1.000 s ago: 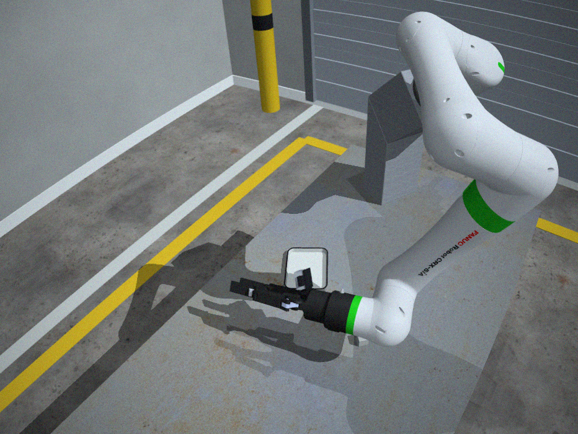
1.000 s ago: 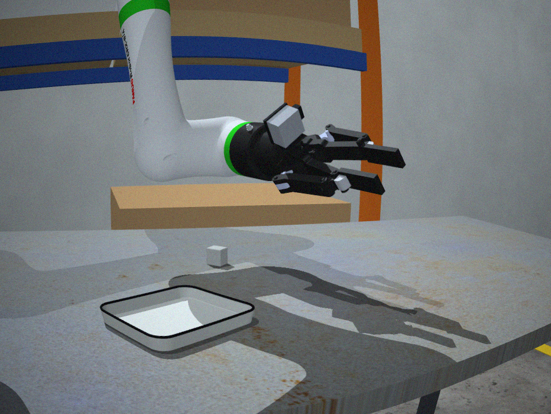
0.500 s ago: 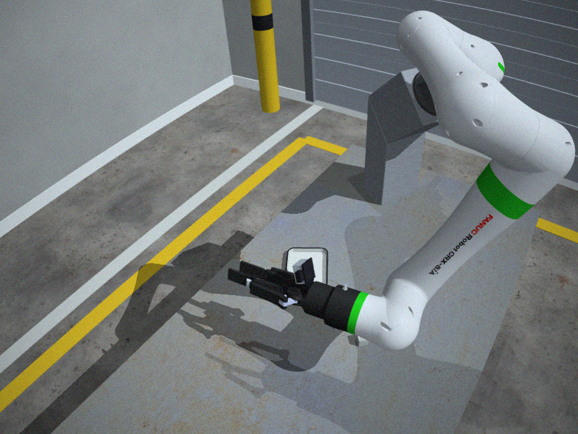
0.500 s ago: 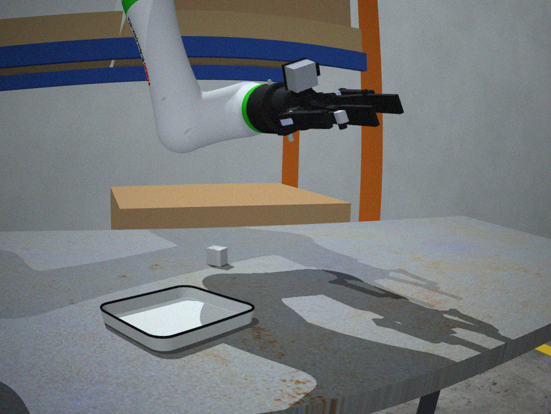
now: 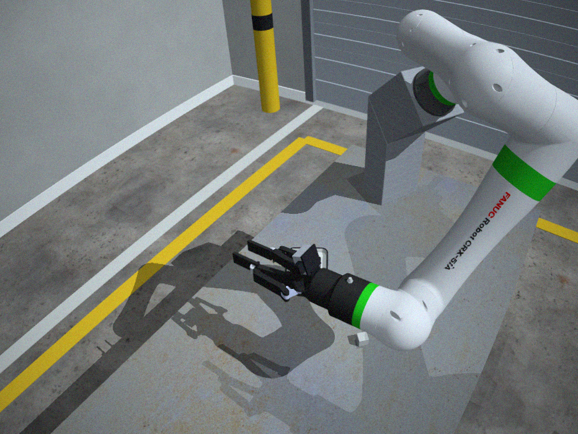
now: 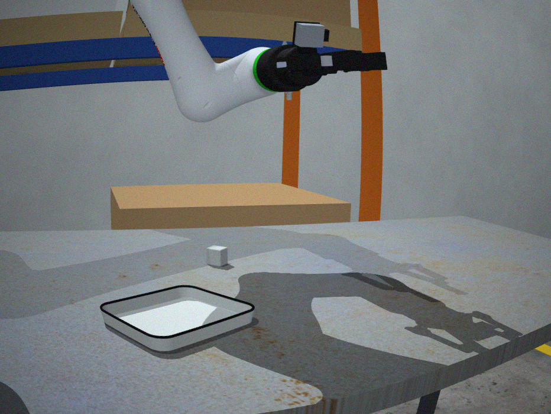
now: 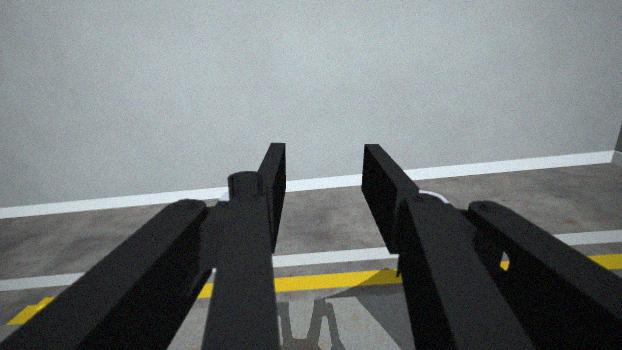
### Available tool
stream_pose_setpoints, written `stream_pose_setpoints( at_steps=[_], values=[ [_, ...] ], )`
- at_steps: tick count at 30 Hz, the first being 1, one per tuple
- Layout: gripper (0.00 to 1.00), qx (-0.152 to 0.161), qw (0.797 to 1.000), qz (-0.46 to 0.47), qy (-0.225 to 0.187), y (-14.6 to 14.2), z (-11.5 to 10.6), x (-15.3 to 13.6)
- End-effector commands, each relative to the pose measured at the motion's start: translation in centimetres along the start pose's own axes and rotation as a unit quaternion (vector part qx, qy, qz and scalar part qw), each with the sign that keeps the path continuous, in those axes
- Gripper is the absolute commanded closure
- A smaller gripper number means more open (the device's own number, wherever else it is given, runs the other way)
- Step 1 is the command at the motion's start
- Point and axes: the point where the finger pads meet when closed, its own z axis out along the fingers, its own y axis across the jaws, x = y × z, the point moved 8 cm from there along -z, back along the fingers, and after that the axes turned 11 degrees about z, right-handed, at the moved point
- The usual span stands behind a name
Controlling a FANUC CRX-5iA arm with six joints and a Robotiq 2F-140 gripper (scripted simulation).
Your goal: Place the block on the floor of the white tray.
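The small pale grey block [image 6: 217,255] sits on the table top behind the white tray [image 6: 177,315], apart from it. In the top view the block [image 5: 358,339] shows just under the arm's wrist joint, and the tray [image 5: 321,255] is mostly hidden behind the gripper. The tray has a black rim and its floor is empty. My gripper [image 6: 382,61] is high above the table, held level and pointing away from the block and tray. Its fingers stand partly closed with a clear gap and nothing between them. It also shows in the top view [image 5: 242,252].
The grey robot pedestal [image 5: 397,140] stands at the table's back. A tan box [image 6: 227,204] and orange uprights [image 6: 368,133] lie beyond the table. A yellow bollard [image 5: 265,56] stands by the wall. The table's edge [image 6: 445,378] runs along the front right.
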Motion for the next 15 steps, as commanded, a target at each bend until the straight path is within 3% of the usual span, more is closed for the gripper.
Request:
stream_pose_setpoints(
  at_steps=[1, 2, 5, 7, 12, 15],
  values=[
    [0.64, -0.024, 0.999, -0.041, 0.0, -0.7, -0.8, 1.7],
    [0.64, -0.037, 0.997, -0.07, -0.005, -0.9, -1.4, 2.9],
    [0.64, -0.037, 0.997, -0.07, -0.005, -0.9, -1.4, 2.9],
    [0.64, -0.062, 0.989, -0.133, -0.02, -1.2, -2.6, 5.2],
    [0.64, -0.074, 0.983, -0.165, -0.031, -1.2, -3.3, 6.3],
    [0.64, -0.095, 0.966, -0.232, -0.057, -1.3, -4.7, 8.4]
  ],
)
